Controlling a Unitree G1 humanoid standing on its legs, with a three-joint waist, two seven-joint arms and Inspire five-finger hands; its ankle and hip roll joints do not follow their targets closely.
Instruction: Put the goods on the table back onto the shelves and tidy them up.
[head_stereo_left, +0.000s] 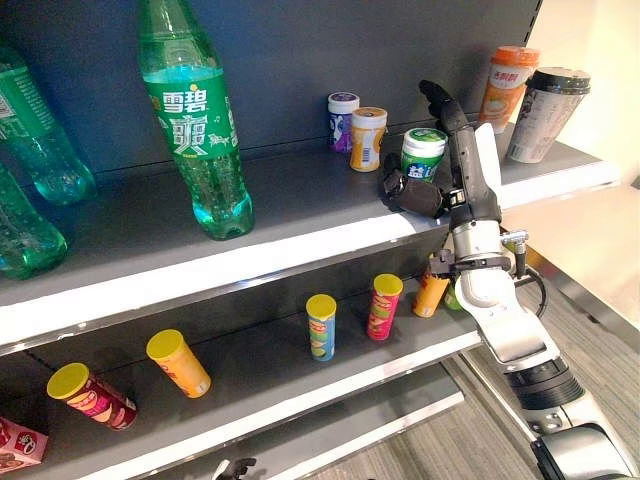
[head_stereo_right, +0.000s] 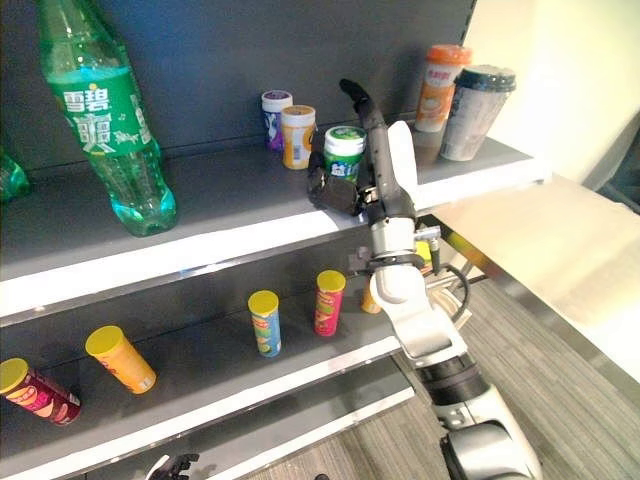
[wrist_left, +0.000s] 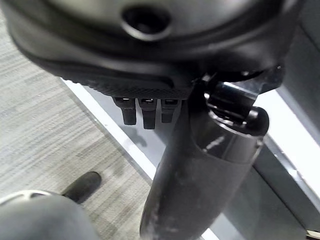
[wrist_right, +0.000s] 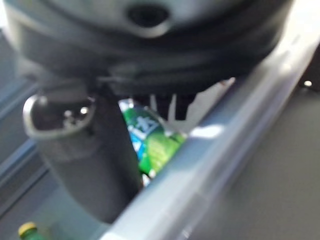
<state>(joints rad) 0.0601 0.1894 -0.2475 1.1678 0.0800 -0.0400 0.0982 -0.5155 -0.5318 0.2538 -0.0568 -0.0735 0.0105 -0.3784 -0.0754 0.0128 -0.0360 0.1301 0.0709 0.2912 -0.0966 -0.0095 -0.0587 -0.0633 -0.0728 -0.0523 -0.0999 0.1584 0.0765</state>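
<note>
Nearest, low by the floor: left hand (head_stereo_left: 235, 467), idle, with nothing seen in it; nearly wide open.

On the lower shelf (head_stereo_left: 300, 400): red can (head_stereo_left: 92, 396) and yellow can (head_stereo_left: 178, 362) standing upright, pink box (head_stereo_left: 20, 443) at the edge of view, two upright cans (head_stereo_left: 321, 326) (head_stereo_left: 384, 306), and an orange can (head_stereo_left: 430, 292) partly hidden behind the right arm. Looks stocked but not yet straightened.

Further up, at the front of the upper shelf (head_stereo_left: 300, 210): right hand (head_stereo_left: 455, 160), with thumb bent across the foot of the green-capped jar (head_stereo_left: 424, 152), one finger straight up beside it. Jar upright, apparently resting on the shelf, not yet released.

Behind it: purple jar (head_stereo_left: 342, 121) and yellow jar (head_stereo_left: 367, 138) side by side; to the right, two lidded cups (head_stereo_left: 510, 88) (head_stereo_left: 545, 112). At the back left: tall green bottle (head_stereo_left: 195, 120), leaning in this view, with more bottles (head_stereo_left: 40, 150) beyond.

Judging by this: well under way, with one placement nearly finished. Still to do: letting go and nudging the jar into line with its neighbours. Goods left on the table: impossible to say.
</note>
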